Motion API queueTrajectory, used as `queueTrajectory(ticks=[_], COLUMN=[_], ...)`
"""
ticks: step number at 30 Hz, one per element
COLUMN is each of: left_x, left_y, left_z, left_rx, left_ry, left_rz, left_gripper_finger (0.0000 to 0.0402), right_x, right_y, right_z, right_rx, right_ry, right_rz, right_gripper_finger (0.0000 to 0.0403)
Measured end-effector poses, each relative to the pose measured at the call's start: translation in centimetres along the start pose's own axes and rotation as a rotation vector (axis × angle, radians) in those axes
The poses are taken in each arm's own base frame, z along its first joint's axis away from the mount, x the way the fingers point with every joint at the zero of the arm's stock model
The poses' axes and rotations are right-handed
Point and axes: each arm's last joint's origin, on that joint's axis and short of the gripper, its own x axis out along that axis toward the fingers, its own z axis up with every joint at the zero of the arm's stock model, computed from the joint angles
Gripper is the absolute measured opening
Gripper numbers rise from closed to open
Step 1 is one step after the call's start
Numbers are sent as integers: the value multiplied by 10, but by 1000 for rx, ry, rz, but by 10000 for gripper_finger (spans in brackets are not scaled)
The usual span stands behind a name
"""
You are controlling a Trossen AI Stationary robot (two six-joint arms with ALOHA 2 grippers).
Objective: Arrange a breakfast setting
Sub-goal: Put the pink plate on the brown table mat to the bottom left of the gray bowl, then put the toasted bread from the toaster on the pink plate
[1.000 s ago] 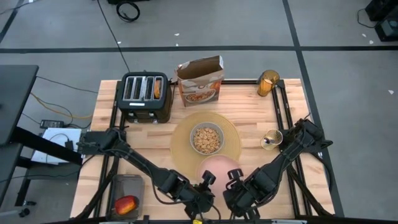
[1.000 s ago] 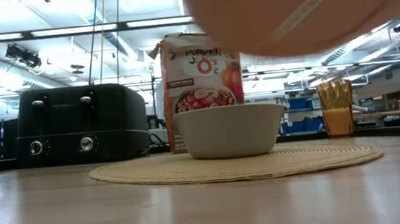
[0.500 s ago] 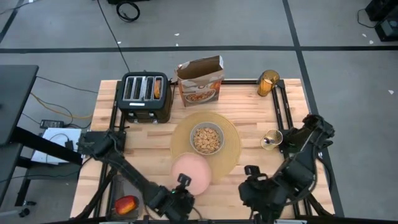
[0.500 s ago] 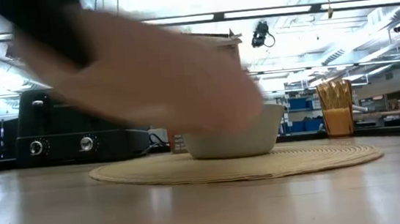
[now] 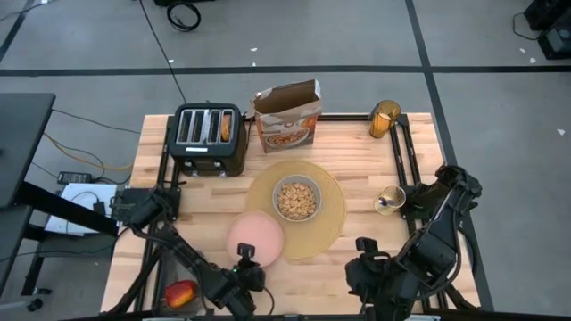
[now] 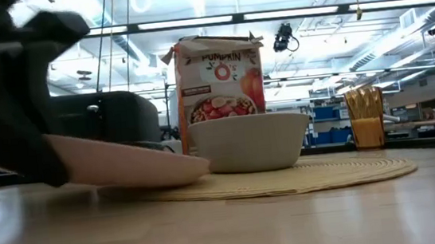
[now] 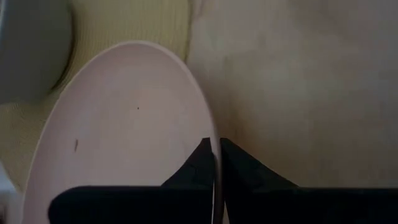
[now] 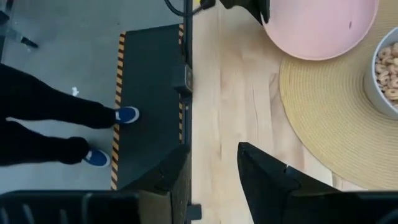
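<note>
Bright overhead strip lighting (low-view foreground blurred).

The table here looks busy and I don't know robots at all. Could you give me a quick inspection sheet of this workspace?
Surface: wooden table.
Job's things: grey bowl of cereal on tan placemat; pink plate overlapping the placemat's edge; amber glass; apple in a tray.
Clutter: black toaster, cereal box.
Grippers: left gripper shut on the plate's rim; right gripper open, empty, at the near edge.
Cables: black ones on the floor.
Surroundings: a person's legs beside the table.
</note>
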Motion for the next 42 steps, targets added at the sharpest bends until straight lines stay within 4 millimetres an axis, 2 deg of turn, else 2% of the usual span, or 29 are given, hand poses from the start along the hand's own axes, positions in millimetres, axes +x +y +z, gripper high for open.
queueTrajectory(ticks=[18, 25, 29, 32, 37, 39, 42], left_x=[5, -6, -24, -46, -89, -105, -127], left_y=[-1, 9, 20, 34, 70, 87, 112], left_z=[5, 12, 19, 26, 35, 34, 24], left_rx=[-113, -166, -201, -275, -525, -630, -740], left_ry=[6, -24, -57, -61, 21, 43, 60], left_rz=[-86, -104, -143, -248, -520, -549, -504], left_gripper_finger=[62, 89, 113, 130, 150, 152, 153], right_x=[0, 0, 0, 0, 0, 1, 3], right_y=[0, 0, 0, 0, 3, 2, -3], right_z=[0, 0, 0, 0, 3, 6, 12], right_rx=[12, -5, -23, -38, 6, 6, 19], right_ry=[-1, -1, 0, -1, -25, -55, -114], right_rz=[3, 3, 3, 3, 29, 22, -30], right_gripper_finger=[139, 139, 139, 139, 139, 139, 139])
